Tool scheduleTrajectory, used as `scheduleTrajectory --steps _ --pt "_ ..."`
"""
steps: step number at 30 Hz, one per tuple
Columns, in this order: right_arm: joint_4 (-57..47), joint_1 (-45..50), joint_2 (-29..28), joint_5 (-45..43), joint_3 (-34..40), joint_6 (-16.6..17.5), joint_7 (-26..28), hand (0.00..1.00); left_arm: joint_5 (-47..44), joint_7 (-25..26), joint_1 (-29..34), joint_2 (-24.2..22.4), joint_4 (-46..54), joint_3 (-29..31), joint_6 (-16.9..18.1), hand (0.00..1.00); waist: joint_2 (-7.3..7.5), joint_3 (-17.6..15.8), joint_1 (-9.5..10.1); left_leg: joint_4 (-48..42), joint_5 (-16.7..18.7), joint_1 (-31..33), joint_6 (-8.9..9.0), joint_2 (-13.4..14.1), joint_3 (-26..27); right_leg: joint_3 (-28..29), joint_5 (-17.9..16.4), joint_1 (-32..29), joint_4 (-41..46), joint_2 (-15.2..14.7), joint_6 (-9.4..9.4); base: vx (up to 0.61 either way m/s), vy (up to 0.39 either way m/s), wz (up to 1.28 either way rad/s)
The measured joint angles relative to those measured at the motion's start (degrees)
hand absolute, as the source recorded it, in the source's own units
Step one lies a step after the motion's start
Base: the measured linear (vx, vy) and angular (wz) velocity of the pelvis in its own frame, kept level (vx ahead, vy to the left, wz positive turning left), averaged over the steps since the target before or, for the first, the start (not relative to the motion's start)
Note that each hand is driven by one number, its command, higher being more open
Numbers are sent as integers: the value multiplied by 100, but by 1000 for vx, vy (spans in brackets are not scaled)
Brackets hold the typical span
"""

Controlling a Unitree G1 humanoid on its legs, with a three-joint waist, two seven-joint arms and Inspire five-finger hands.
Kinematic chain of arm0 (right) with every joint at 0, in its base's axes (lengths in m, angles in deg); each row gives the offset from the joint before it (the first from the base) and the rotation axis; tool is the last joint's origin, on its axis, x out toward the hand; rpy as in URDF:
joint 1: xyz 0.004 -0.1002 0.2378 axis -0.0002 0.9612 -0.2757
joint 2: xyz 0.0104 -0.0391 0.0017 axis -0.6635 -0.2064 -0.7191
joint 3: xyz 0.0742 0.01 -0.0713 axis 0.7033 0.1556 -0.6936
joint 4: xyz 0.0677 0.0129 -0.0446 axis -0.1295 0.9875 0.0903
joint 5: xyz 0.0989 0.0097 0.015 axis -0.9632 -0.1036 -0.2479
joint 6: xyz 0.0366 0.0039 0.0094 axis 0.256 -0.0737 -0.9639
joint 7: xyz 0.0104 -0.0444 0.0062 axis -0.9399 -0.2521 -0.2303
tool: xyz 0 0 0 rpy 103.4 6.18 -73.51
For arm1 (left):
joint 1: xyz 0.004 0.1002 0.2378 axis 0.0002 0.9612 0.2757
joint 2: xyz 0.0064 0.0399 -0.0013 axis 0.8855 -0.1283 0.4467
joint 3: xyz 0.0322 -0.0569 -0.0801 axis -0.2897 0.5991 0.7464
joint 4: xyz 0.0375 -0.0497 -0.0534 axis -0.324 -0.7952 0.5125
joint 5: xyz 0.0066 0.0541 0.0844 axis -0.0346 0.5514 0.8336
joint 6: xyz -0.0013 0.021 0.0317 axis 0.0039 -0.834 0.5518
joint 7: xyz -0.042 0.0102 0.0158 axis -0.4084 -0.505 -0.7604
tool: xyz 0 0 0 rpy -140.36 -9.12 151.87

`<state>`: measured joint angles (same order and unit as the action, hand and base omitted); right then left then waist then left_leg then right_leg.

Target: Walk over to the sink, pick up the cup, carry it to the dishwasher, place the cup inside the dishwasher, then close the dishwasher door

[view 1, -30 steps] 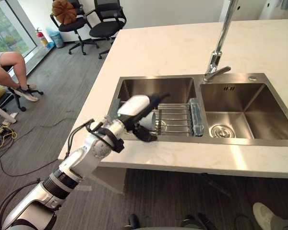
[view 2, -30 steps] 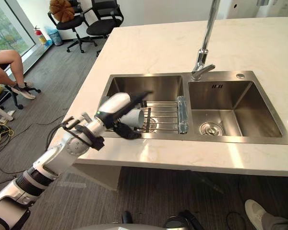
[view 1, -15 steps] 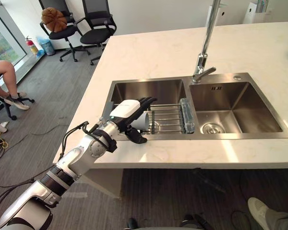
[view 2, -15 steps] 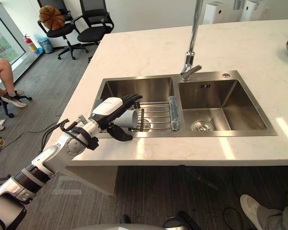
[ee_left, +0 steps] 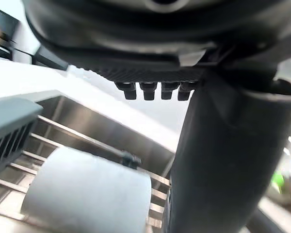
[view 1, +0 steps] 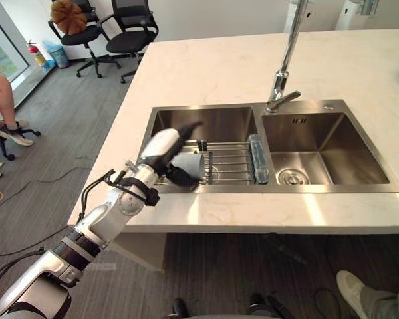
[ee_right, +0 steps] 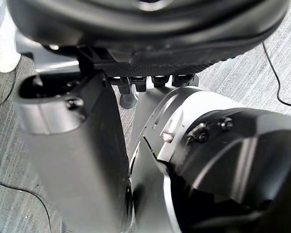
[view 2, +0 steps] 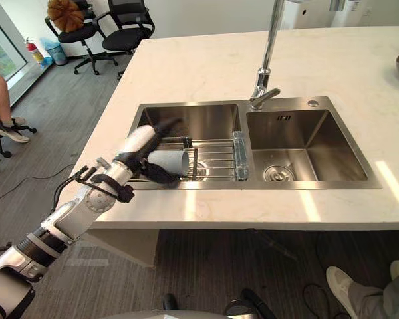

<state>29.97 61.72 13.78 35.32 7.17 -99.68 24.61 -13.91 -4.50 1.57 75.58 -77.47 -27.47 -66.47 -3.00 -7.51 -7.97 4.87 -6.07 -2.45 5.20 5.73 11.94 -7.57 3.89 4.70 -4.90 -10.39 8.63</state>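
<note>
Left hand (view 1: 161,143) is over the sink's (view 1: 206,109) left basin. Its fingers are straight and spread above the cup (view 1: 188,164) and the thumb is low on the near side, so nothing is gripped. Contact is hard to judge from the wrist view, probably just apart.

Right hand (ee_right: 72,155) is idle and well away from the sink, fingers relaxed.

Risks:
- The cup lies on its side on the wire rack (view 1: 233,163) in the left basin. A top-down push could roll it along the bars toward the sink's divider.
- The thumb could snag a rack bar while closing.
- A shallow pinch on the smooth round wall may slip on the lift.

The cup is plain pale grey and cylindrical with a matte wall. No handle is visible, and the mouth faces the divider.
</note>
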Motion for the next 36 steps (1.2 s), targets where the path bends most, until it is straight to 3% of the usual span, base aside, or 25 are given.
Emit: scheduleTrajectory --steps 4,8,18,26,32,36 --pt "-2 13 -1 1 2 0 44 100 -405 376 -8 -20 0 551 -23 100 24 19 5 -1 -6 -22 -10 2 24 7 17 11 8 1 19 2 -5 -2" --pt "-4 19 -2 12 10 0 57 100 -449 396 -9 -33 -114 660 4 100 30 22 29 -2 1 -35 -5 3 38 6 17 18 7 1 19 -8 -2 0" --pt "-121 119 -12 94 52 1 165 100 428 -384 -9 -101 -356 587 22 100 30 22 26 -2 38 -45 31 7 49 11 15 21 -1 2 15 -35 -8 -1" --pt "-122 125 -2 90 12 22 165 100 1362 -385 -9 -84 -365 410 -44 100 30 22 25 -2 38 -50 30 7 51 12 15 23 5 1 14 0 0 0" --pt "-122 124 22 85 -18 32 166 100 2190 -514 -8 95 -616 -63 533 100 30 21 -2 -2 46 -51 30 7 63 23 11 16 0 1 10 0 0 0" --pt "-123 119 23 84 -45 57 173 100 2303 -853 -9 96 -651 -465 692 100 30 21 -46 -2 70 -57 32 8 123 76 11 -13 -3 1 10 0 0 -7"
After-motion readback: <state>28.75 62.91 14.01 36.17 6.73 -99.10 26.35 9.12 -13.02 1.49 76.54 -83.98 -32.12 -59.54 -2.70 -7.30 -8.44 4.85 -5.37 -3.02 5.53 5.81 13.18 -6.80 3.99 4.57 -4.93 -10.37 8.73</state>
